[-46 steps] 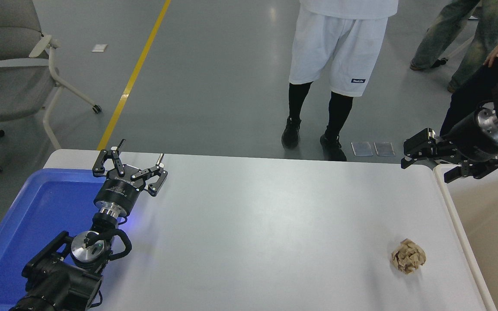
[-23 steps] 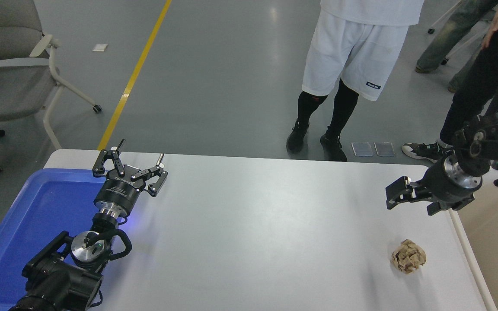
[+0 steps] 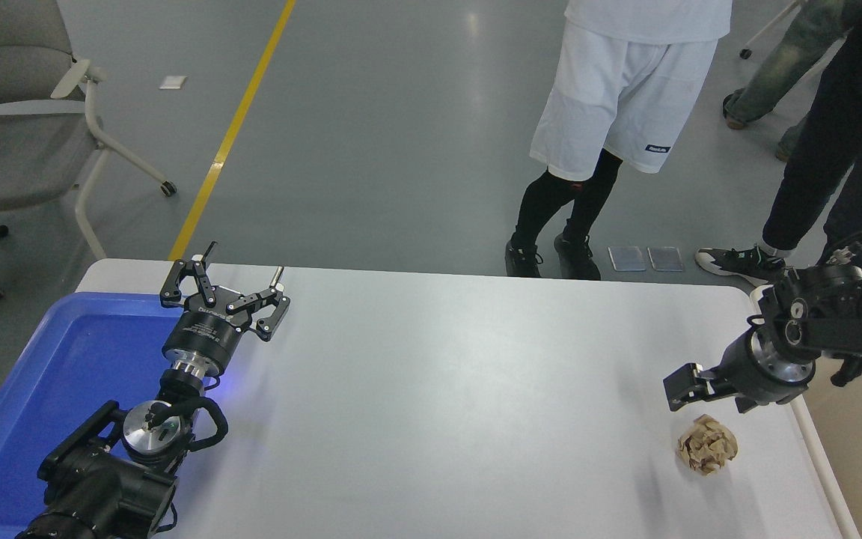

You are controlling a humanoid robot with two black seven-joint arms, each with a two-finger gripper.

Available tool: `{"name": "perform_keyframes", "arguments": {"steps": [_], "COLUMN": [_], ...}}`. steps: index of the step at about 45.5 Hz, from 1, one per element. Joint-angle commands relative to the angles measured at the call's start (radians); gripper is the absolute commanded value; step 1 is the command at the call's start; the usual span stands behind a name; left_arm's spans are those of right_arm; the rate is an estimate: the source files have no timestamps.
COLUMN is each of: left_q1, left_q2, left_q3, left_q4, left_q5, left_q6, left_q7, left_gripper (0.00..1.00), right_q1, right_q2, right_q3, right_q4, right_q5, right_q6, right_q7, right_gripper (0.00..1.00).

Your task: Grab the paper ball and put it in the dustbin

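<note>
- Paper ball [image 3: 706, 445] sits loose on the desk [image 3: 431, 404], near the dustbin [image 3: 824, 464] edge.
- Right gripper [image 3: 704, 389] hovers just above it, released and empty.
- Left gripper [image 3: 225, 288] parked, spread wide.
- Grab, lift and drop all remain.

The paper ball [image 3: 706, 445] lies on the table [image 3: 438, 389] near its right edge, and the dustbin [image 3: 824, 468] stands just beside that edge. The right gripper [image 3: 700, 389] is just behind the ball, not touching it. The left gripper [image 3: 225, 288] is at the table's far left, beside the tray [image 3: 34, 397].
</note>
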Motion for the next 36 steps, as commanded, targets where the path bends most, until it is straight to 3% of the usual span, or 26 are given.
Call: {"name": "perform_keyframes", "arguments": {"steps": [1, 36], "left_q1": [0.000, 0.000], "left_q2": [0.000, 0.000], "left_q3": [-0.001, -0.001], "left_q4": [0.000, 0.000], "left_q5": [0.000, 0.000], "left_q6": [0.000, 0.000], "left_q7": [0.000, 0.000], "left_gripper": [0.99, 0.99], "right_q1": [-0.085, -0.212], "right_q2": [0.001, 0.035], "right_q3": [0.014, 0.075], "right_q4": [-0.060, -0.125], "right_q5": [-0.008, -0.008], "right_q6": [-0.040, -0.070], "right_q7": [0.001, 0.001], "right_gripper": [1.00, 1.00]}}
